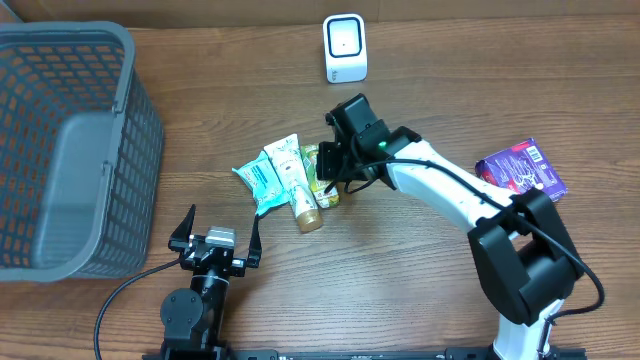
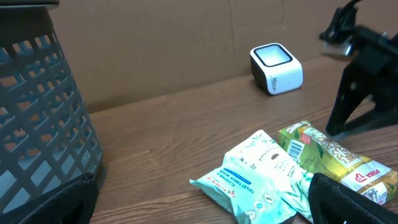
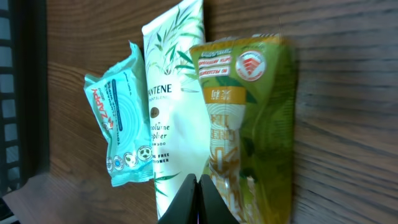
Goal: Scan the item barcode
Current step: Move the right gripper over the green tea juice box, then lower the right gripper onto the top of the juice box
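A pile lies mid-table: a teal wipes pack [image 1: 258, 177] [image 3: 121, 127], a white Pantene tube [image 1: 295, 185] [image 3: 174, 99] and a green-yellow packet [image 1: 320, 160] [image 3: 249, 112]. The packet shows a barcode [image 2: 297, 148] in the left wrist view. My right gripper [image 1: 333, 172] [image 3: 197, 179] is shut with nothing between its fingers. It hangs over the seam between tube and packet. The white scanner [image 1: 345, 47] [image 2: 277, 67] stands at the far edge. My left gripper [image 1: 218, 228] [image 2: 199, 211] is open near the front edge, short of the wipes pack.
A grey mesh basket [image 1: 70, 150] [image 2: 37, 124] fills the left side. A purple packet [image 1: 520, 168] lies at the right, well beyond the right arm's base. Bare wood lies between the pile and the scanner.
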